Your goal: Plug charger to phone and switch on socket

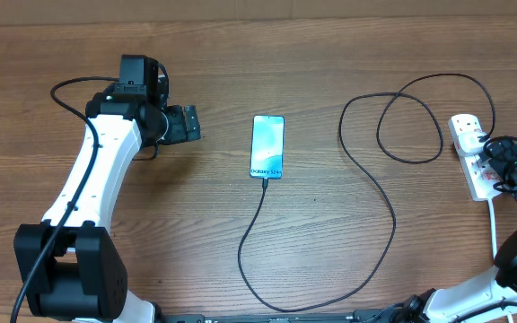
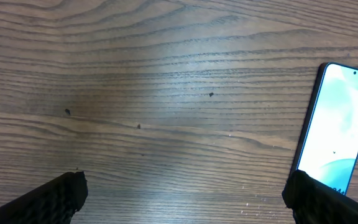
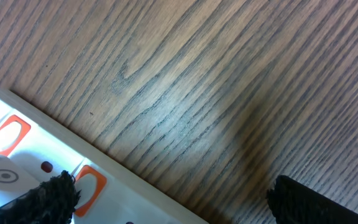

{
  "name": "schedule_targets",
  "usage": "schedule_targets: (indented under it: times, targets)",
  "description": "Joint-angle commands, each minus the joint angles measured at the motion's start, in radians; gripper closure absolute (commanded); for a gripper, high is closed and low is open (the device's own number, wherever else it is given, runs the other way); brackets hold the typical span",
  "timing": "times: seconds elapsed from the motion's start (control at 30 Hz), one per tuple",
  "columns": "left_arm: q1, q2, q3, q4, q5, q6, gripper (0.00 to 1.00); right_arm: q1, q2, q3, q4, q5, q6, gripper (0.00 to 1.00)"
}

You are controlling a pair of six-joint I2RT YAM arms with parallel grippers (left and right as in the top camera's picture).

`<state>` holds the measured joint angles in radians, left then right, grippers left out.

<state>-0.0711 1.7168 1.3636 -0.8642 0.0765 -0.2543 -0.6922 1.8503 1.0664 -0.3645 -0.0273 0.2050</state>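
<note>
- Charger (image 1: 241, 256): the black cable sweeps closest to the robot's side of the table (image 1: 240, 54). One end climbs to the phone; the other loops away to the right toward the socket.
- Phone (image 1: 267, 146): lies flat at mid-table, screen lit and face up. The charger's plug tip (image 1: 265, 180) meets its near edge and appears seated, so the plugging step is judged done.
- Socket (image 1: 467, 135): lies at the right edge of the table, white cord trailing toward the robot. Whether it is on cannot be told.
- Right gripper (image 3: 179, 199): poised over the socket, fingers spread wide and holding nothing. One fingertip (image 3: 51, 196) sits beside a red switch (image 3: 91, 182).
- Step in hand (judged): switching on. Centre a single fingertip on the switch and press straight down. A sideways push could slide the light strip or tug the cable.
- Left gripper (image 1: 191, 124): farthest back, just left of the phone, fingers apart and empty. It is best kept clear.
</note>
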Motion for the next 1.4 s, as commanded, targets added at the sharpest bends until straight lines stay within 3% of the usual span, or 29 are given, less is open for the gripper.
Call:
schedule_targets:
  times: [0.0, 0.53, 1.03, 1.37]
  targets:
    - [-0.001, -0.004, 0.001, 0.002, -0.009, 0.015, 0.00, 0.012, 0.011, -0.018, -0.042, -0.044, -0.024, 0.00]
    - [-0.001, -0.004, 0.001, 0.002, -0.009, 0.015, 0.00, 0.012, 0.075, -0.014, -0.076, -0.032, -0.028, 0.00]
    - [-0.001, -0.004, 0.001, 0.002, -0.009, 0.015, 0.00, 0.011, -0.061, 0.200, -0.324, 0.051, 0.008, 0.00]
    - [-0.001, -0.004, 0.001, 0.002, -0.009, 0.015, 0.00, 0.015, -0.241, 0.204, -0.491, -0.244, 0.038, 0.00]
